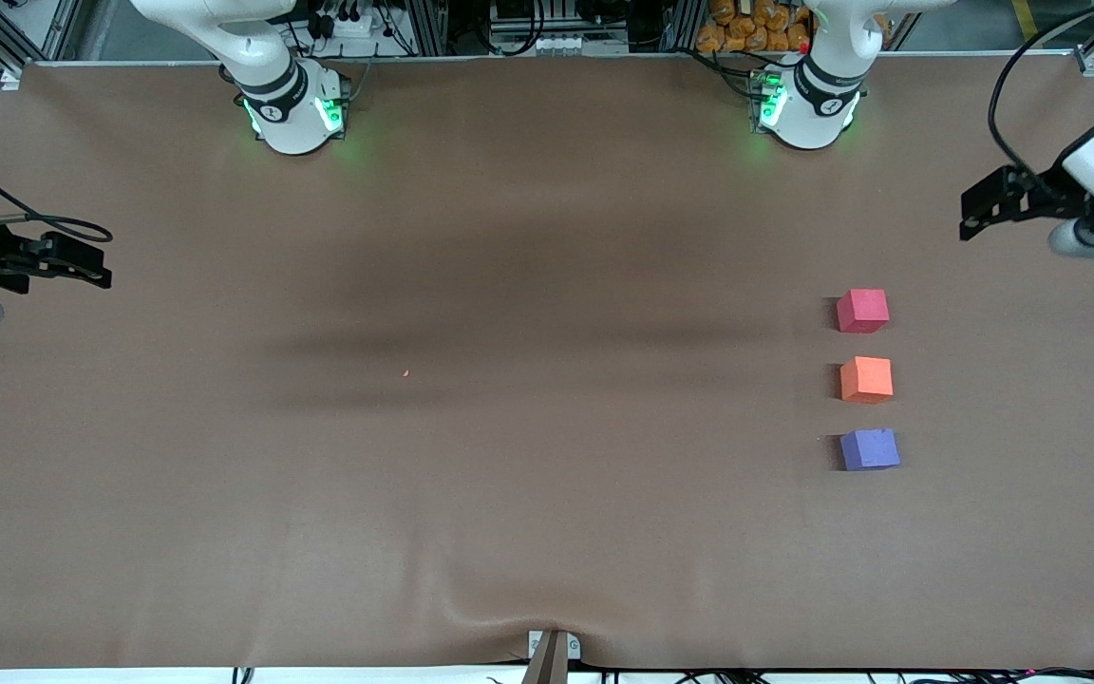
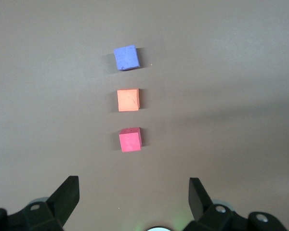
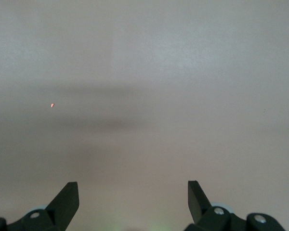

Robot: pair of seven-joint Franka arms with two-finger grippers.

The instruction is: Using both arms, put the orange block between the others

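Orange block (image 1: 866, 379) sits between red (image 1: 862, 311) and purple (image 1: 869, 449); left gripper (image 1: 984, 207) nearer, wide, empty; right gripper (image 1: 82, 266) wide, waits.

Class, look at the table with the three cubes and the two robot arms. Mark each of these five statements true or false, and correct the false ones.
1. The orange block lies between the red-pink cube and the purple-blue cube. True.
2. The three cubes are stacked in a tower. False: they lie apart in a row on the brown table.
3. The left claw holds the orange block. False: it is open and empty, up at the left arm's end of the table.
4. The right claw is open and holds nothing. True.
5. The purple-blue cube is the cube farthest from the front camera. False: it is the nearest; the red-pink one is farthest.
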